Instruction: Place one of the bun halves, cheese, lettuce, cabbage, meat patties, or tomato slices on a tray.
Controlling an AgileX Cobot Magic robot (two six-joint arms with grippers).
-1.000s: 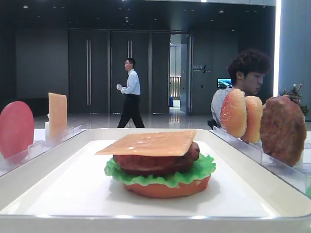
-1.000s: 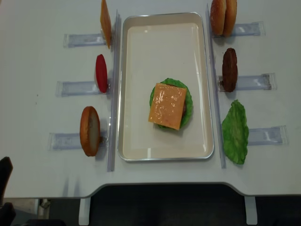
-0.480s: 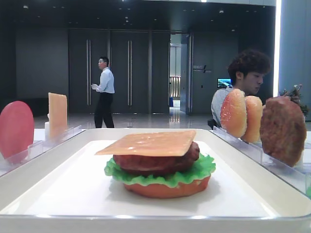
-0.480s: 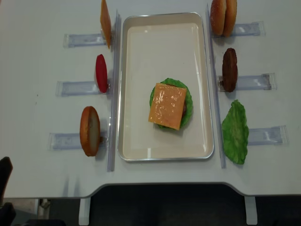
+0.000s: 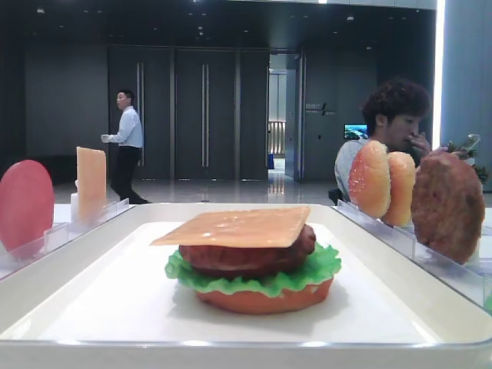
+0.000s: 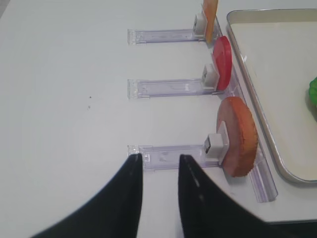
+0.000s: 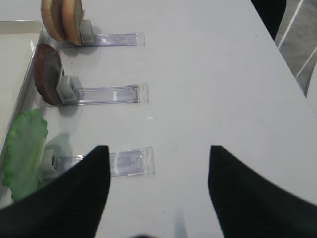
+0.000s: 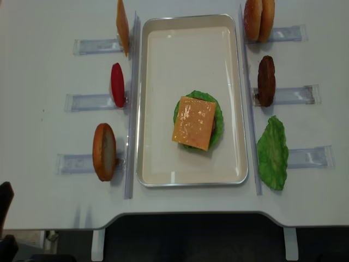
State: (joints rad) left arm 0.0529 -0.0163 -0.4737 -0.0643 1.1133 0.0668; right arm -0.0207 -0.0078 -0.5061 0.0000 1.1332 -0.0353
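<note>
**Burger stack on the tray, both grippers empty over the tabletop**

On the left of the white tabletop [image 8: 54, 65], three clear holders [image 8: 90, 101] point toward the tray. The far one stands a spare cheese slice [image 8: 122, 26] on edge, the middle one a tomato slice [image 8: 117, 84], the near one a bun half [image 8: 104, 152], all upright and just beside the tray's left rim. The left gripper [image 6: 159, 171] hovers above the outer end of the bun half's holder, its dark fingers [image 6: 130, 193] a narrow gap apart with nothing between them, so it grips nothing; the bun half sits apart from it at the holder's other end.

The tray [image 8: 163, 54] lies in the middle. On its nearer half rests a stack: a bun half at the bottom [image 5: 265, 298], lettuce [image 5: 307, 269] frilling out around it, a patty [image 5: 246, 257] on that, and the cheese [image 8: 194, 123] flat on top, turned a little askew to the tray's sides.

Right of the tray stand two bun halves [image 8: 259, 20] together at the far holder, a patty [image 8: 266, 80] upright at the middle one, and a lettuce leaf [image 8: 272, 153] at the near one. The right gripper [image 7: 158, 163] hangs over the bare tabletop near the outer end of the lettuce holder, its jaws spread wide and empty
</note>
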